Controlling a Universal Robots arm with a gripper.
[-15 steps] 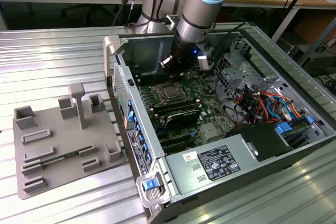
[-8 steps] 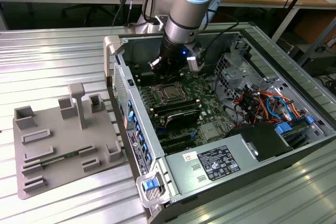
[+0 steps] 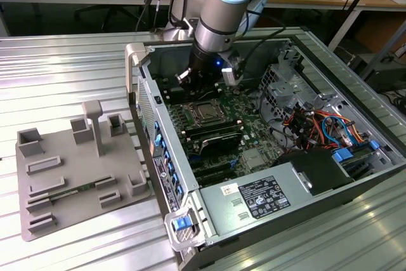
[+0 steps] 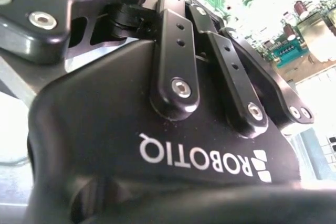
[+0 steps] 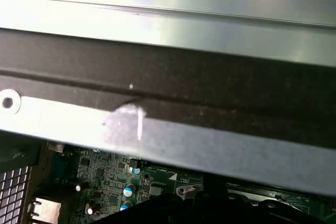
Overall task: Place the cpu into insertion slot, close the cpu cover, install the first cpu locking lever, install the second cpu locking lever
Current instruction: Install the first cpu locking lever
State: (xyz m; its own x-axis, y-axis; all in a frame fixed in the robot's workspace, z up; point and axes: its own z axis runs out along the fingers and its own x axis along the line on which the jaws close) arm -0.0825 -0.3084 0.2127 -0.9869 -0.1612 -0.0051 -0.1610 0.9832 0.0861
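Pincer (image 3: 202, 79): poised just above socket; finger state shut. Below it: cpu (image 3: 204, 112) seated, cpu cover (image 3: 204, 113) apparently down. Step judged: locking levers; precise descent required.

You see a green motherboard (image 3: 222, 109) in the dark grey computer case (image 3: 304, 201), a dull silver cpu (image 3: 204, 112), a grey fixture tray (image 3: 70, 182), and the ribbed silver tabletop (image 3: 63, 68).

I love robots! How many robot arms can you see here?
1. The robot arm comes down from the back into the open computer case, above the far end of the green board. Others could be outside the pictures.
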